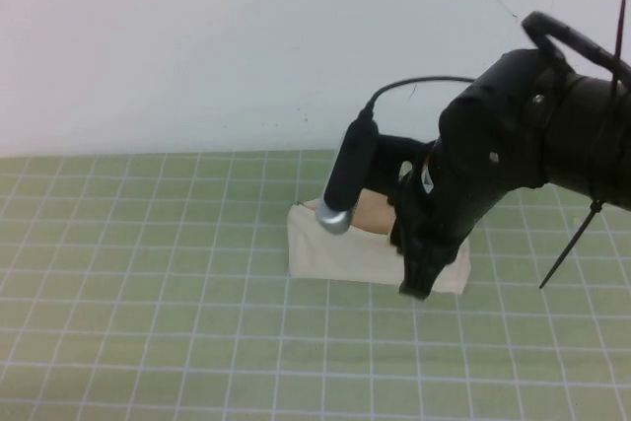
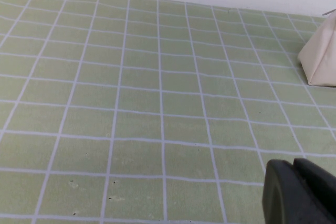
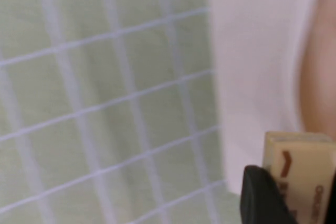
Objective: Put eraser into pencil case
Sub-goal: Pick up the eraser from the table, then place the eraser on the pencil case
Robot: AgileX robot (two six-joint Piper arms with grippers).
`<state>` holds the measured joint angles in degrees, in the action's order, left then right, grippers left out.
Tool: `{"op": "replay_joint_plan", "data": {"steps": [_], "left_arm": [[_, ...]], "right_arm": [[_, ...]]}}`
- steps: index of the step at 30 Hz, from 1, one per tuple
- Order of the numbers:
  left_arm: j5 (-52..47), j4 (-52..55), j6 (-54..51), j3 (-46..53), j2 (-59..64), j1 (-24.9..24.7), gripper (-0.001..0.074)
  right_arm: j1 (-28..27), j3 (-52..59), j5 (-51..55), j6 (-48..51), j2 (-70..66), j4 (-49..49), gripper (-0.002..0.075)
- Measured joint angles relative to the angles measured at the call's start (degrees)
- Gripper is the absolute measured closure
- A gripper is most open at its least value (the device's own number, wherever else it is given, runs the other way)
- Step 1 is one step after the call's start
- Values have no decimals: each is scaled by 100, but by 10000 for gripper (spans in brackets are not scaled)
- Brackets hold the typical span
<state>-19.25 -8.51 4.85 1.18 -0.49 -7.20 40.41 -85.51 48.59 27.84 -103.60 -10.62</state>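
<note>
The right pincer (image 3: 294,203) pinched the small tan-yellow rectangular eraser (image 3: 302,169) by its sides, above the soft cream fabric pencil case (image 1: 365,253); light and grippy, likely. The left pincer (image 2: 302,192) idled pressed together over the green gridded surface (image 2: 131,103).

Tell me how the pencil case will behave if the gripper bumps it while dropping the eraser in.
The pencil case looks like soft fabric, so it would probably dent or slide on the mat rather than resist. Its wedge shape sits on a broad base, so tipping seems unlikely. The right gripper holds the eraser over it; the left gripper is parked aside.
</note>
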Motion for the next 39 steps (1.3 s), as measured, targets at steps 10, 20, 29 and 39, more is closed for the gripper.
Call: {"op": "replay_joint_plan", "data": {"steps": [10, 20, 29, 39], "left_arm": [[0, 0, 0, 0, 0, 0, 736], [0, -2, 0, 0, 0, 0, 736], [0, -2, 0, 0, 0, 0, 736], [0, -2, 0, 0, 0, 0, 736]], "right_arm": [[-289, -374, -428, -920, -280, -778, 517], [-461, -995, -497, -548, -923, -104, 510], [-469, -1417, -302, -661, -1147, -26, 325], [-495, -1732, 297, -858, -225, 591, 581]]}}
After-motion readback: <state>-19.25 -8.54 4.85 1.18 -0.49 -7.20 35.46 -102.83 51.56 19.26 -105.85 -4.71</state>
